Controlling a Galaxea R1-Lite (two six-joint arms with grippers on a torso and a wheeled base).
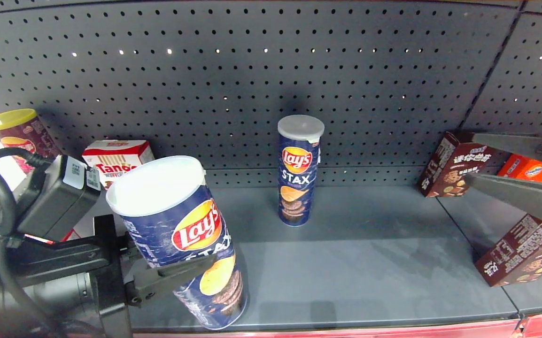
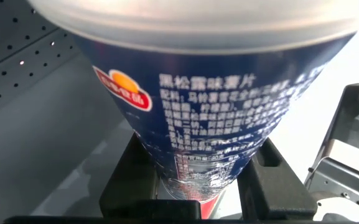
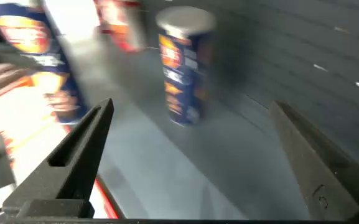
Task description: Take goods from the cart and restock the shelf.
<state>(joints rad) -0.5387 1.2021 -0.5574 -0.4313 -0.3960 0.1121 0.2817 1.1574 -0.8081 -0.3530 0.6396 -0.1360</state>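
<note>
My left gripper (image 1: 191,253) is shut on a blue chip can with a white lid (image 1: 181,234), held tilted at the shelf's front left. Its base is close to the shelf's front edge; I cannot tell if it touches. In the left wrist view the can (image 2: 210,118) sits between the black fingers (image 2: 129,183). A second blue chip can (image 1: 298,171) stands upright at the middle back of the grey shelf (image 1: 369,263); the right wrist view shows this can too (image 3: 184,68). My right gripper (image 1: 469,157) hangs open at the right, with nothing held between its fingers (image 3: 73,162).
A maroon can with a yellow lid (image 1: 17,131) and a red-and-white box (image 1: 117,159) stand at the back left. Brown cookie boxes (image 1: 445,169) (image 1: 520,253) and orange boxes (image 1: 524,169) sit by the right gripper. The pegboard back wall (image 1: 252,70) closes the shelf.
</note>
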